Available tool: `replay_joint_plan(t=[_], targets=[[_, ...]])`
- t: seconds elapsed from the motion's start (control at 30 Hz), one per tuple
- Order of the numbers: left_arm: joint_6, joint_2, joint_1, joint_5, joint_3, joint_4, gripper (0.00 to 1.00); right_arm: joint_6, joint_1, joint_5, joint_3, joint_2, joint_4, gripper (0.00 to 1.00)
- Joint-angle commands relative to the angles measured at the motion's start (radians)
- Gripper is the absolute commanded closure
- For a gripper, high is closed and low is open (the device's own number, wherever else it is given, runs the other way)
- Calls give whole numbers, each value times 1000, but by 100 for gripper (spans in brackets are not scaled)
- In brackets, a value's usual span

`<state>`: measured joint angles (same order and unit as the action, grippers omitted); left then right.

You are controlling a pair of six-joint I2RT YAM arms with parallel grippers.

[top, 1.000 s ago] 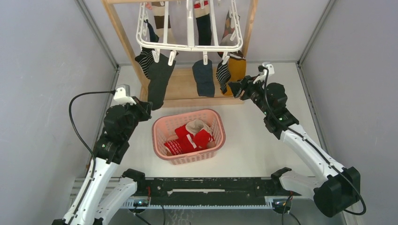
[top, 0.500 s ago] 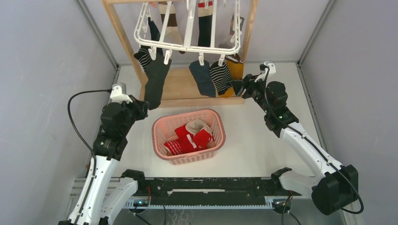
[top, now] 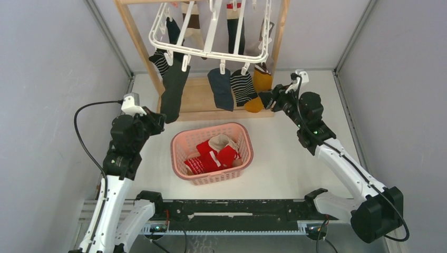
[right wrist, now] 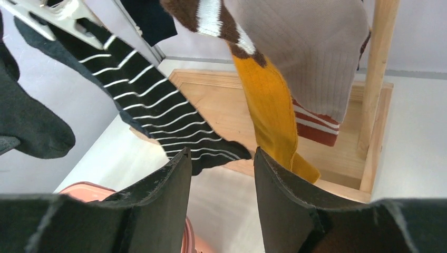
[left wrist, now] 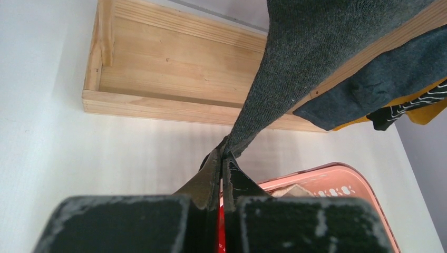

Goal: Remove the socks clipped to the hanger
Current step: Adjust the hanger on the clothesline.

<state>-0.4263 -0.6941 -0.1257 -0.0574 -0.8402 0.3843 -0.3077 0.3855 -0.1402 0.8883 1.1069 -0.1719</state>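
The white hanger (top: pixel 210 52) hangs tilted from the wooden stand with several socks clipped to it. My left gripper (top: pixel 157 119) is shut on the toe of a long dark grey sock (top: pixel 172 94), which is stretched taut up to its clip. The left wrist view shows the tips (left wrist: pixel 222 156) pinching that sock (left wrist: pixel 300 58). My right gripper (top: pixel 266 99) is open and empty. It sits just below the black-white striped sock (right wrist: pixel 158 113) and the mustard sock (right wrist: pixel 271 116), touching neither. A navy sock (top: pixel 220 88) hangs in the middle.
A pink basket (top: pixel 179 158) holding red socks (top: pixel 208 157) sits on the table between the arms. The wooden stand has a base board (top: pixel 200 100) and uprights (top: pixel 136 42). A beige brown-banded sock (right wrist: pixel 311 47) hangs above the right gripper. Grey walls close in both sides.
The left gripper has pulled the dark grey sock leftward, and the hanger has swung and tilted to the left. The right gripper has kept its place, staying open.
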Motion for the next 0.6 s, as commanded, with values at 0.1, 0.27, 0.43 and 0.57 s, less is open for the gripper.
replay_joint_plan(t=[0.1, 0.27, 0.43, 0.57], targets=[[-10, 0, 12, -60, -53, -19, 100, 56, 103, 24, 0, -62, 5, 46], [-34, -1, 12, -120, -32, -50, 100, 87, 205, 21, 5, -52, 7, 50], [-64, -6, 12, -170, -15, -80, 100, 100, 250, 2, 45, 12, 2, 52], [-77, -2, 12, -192, -7, -91, 100, 102, 254, -8, 96, 77, -8, 51]])
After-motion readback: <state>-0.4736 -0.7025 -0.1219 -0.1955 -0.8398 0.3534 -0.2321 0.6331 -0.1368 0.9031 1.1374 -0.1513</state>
